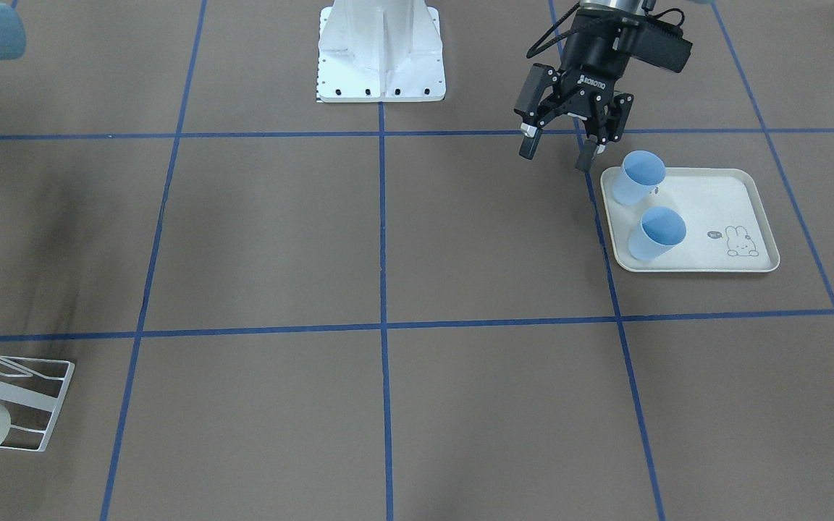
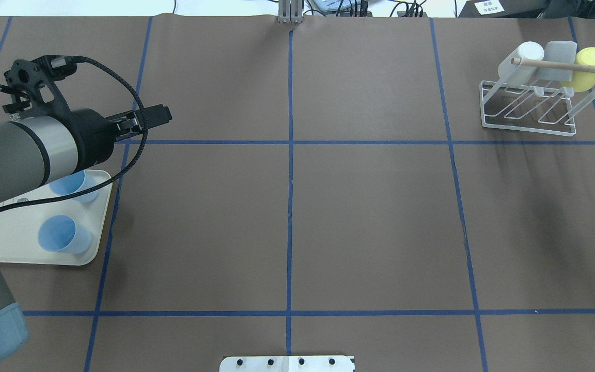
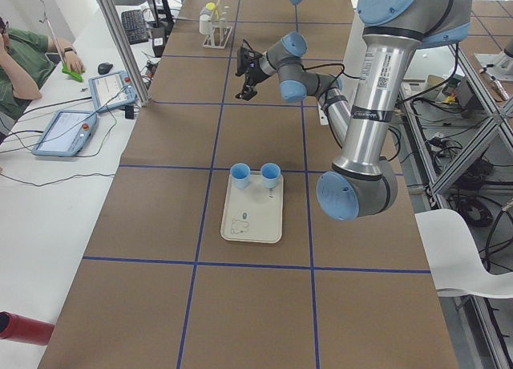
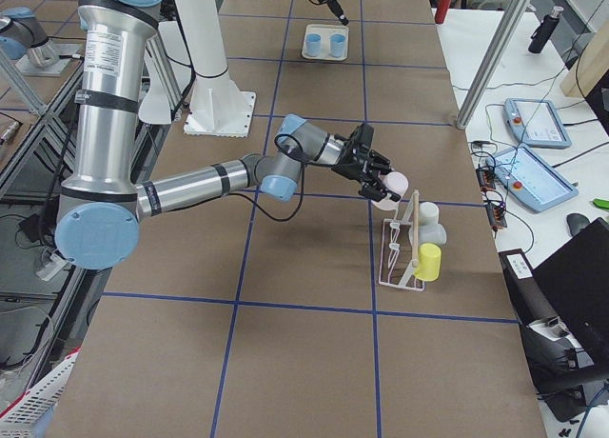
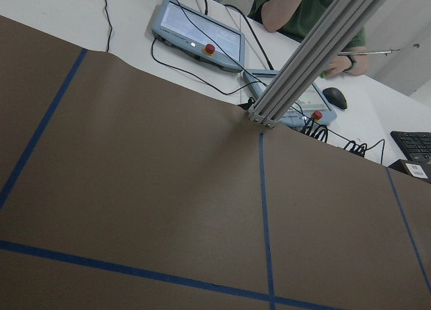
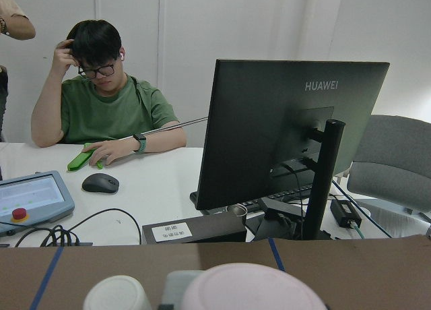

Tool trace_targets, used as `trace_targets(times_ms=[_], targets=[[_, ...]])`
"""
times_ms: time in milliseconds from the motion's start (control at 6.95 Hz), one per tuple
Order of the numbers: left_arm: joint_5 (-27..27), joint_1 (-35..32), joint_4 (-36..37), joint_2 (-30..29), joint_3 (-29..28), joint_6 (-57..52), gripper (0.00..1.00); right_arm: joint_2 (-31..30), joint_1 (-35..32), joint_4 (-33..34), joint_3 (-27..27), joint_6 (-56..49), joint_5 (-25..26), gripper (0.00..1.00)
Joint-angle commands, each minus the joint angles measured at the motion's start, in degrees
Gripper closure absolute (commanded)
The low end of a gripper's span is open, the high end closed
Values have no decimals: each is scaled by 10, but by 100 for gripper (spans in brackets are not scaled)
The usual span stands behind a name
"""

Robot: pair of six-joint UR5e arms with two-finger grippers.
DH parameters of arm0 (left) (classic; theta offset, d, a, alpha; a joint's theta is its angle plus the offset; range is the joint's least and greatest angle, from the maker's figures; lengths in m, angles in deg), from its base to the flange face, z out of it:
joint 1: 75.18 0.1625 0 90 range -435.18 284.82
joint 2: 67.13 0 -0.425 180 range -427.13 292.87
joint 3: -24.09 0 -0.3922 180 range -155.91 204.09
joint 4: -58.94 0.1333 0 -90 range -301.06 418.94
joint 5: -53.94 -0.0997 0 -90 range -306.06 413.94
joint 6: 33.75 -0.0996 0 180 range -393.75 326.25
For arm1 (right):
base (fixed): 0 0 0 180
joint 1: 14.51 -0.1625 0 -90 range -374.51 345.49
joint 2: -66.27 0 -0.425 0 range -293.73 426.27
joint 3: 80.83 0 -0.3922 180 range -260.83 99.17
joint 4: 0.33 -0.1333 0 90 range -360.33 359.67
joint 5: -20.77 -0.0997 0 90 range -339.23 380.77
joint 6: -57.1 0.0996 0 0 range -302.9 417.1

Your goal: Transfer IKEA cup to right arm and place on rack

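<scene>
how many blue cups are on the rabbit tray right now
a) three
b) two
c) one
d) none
b: one blue cup sits at the corner of the tray nearest the robot and a second blue cup sits next to it. The open left gripper holds neither.
</scene>
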Motion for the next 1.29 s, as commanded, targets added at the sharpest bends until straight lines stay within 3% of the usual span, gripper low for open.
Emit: trace_targets(times_ms=[0,288,432,1151], targets=[[9,-13,50,3,19,-19,0,-3,-16,-123,-101,-33,-13,100],[9,-13,51,3,18,-18,0,30,-59,-123,-131,-49,-67,100],[10,-12,50,10,19,-18,0,58,-65,-124,-161,-61,-66,100],[19,-12,50,16,19,-18,0,74,-64,-127,-180,-64,-67,100]])
